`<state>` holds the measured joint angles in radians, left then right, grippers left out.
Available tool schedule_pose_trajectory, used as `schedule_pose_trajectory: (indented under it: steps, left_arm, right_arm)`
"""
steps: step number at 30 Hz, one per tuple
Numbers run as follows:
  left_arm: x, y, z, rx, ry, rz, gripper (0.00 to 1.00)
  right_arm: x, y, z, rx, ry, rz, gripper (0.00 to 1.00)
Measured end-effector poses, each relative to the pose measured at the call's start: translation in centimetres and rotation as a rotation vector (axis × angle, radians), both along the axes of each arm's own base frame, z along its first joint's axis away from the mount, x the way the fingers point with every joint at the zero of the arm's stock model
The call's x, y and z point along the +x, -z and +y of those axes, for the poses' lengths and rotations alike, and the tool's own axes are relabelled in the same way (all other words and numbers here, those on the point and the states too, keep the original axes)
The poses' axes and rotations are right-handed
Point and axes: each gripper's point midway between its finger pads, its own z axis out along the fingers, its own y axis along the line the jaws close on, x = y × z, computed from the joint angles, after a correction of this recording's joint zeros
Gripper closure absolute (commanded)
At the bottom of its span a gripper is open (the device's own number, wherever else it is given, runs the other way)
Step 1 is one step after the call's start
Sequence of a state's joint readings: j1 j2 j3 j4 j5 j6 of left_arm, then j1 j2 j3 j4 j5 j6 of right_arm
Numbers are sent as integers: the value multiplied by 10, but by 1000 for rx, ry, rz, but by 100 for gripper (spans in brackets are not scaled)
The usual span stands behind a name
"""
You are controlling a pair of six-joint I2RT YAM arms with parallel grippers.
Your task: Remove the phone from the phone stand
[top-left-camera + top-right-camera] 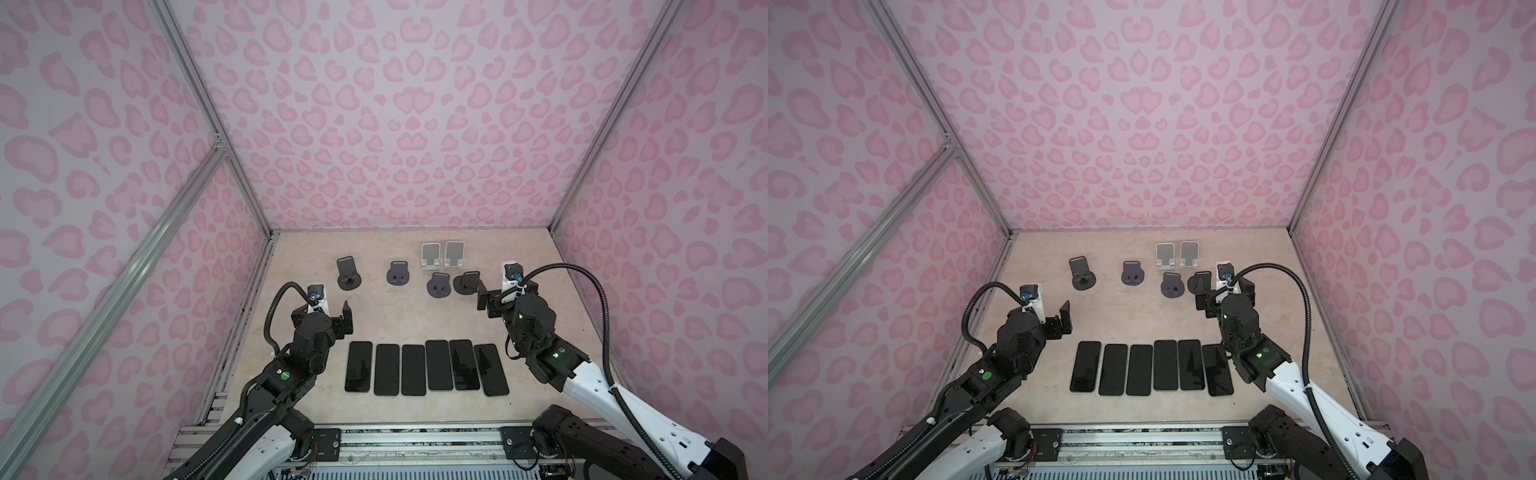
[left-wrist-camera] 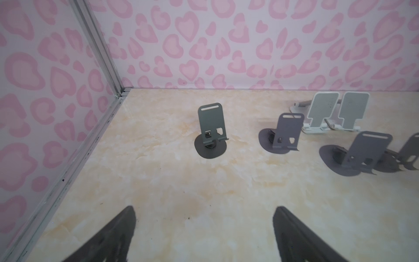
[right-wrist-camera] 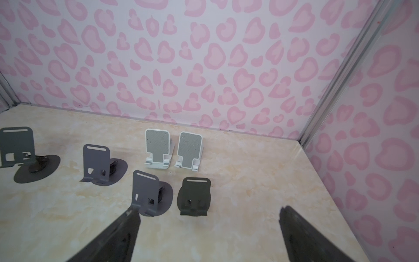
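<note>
Several black phones (image 1: 438, 365) (image 1: 1165, 365) lie flat, side by side, in a row near the table's front. Several phone stands stand behind them, none holding a phone: a dark one (image 1: 348, 274) (image 2: 212, 127) at the left, purple ones (image 1: 399, 273) (image 1: 439, 284), two white ones (image 1: 430, 255), and a dark one (image 1: 467, 282) (image 3: 193, 197) at the right. My left gripper (image 1: 336, 311) (image 2: 204, 211) is open over bare table short of the left dark stand. My right gripper (image 1: 496, 289) (image 3: 209, 211) is open beside the right dark stand, holding nothing.
Pink patterned walls with aluminium posts (image 1: 249, 195) close in the table (image 1: 386, 316) on three sides. Bare marbled surface lies between the row of phones and the stands. The arm bases sit on a rail (image 1: 415, 440) at the front edge.
</note>
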<state>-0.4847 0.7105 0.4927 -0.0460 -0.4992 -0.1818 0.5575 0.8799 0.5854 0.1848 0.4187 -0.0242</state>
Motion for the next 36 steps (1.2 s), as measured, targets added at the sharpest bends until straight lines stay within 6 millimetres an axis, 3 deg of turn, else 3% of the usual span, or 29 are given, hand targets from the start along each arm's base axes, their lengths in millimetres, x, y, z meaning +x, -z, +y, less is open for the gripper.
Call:
schedule_pose_trajectory:
  steps: [5, 10, 12, 14, 18, 24, 28, 36]
  left_arm:
    - [17, 31, 34, 39, -87, -78, 3]
    - [18, 98, 79, 90, -217, -16, 3]
    - [19, 114, 90, 76, -253, 2, 3]
    - [27, 111, 90, 55, -249, -18, 3]
    - [54, 85, 93, 16, -223, -108, 3]
    - [66, 116, 107, -25, -220, -42, 2]
    - [90, 92, 99, -48, -167, -103, 3]
    - [91, 99, 93, -48, -142, -72, 2]
  right_arm:
    - [10, -17, -25, 31, 50, -68, 2]
    - [14, -25, -33, 49, 34, -105, 2]
    - [15, -21, -37, 42, 38, -103, 2]
    - [17, -12, -41, 16, 48, -81, 2]
    - [21, 6, -61, -32, 115, -40, 2]
    - [27, 26, -89, -43, 203, -6, 2]
    - [30, 54, -93, -59, 201, 41, 2]
    - [12, 120, -102, -71, 199, 92, 2]
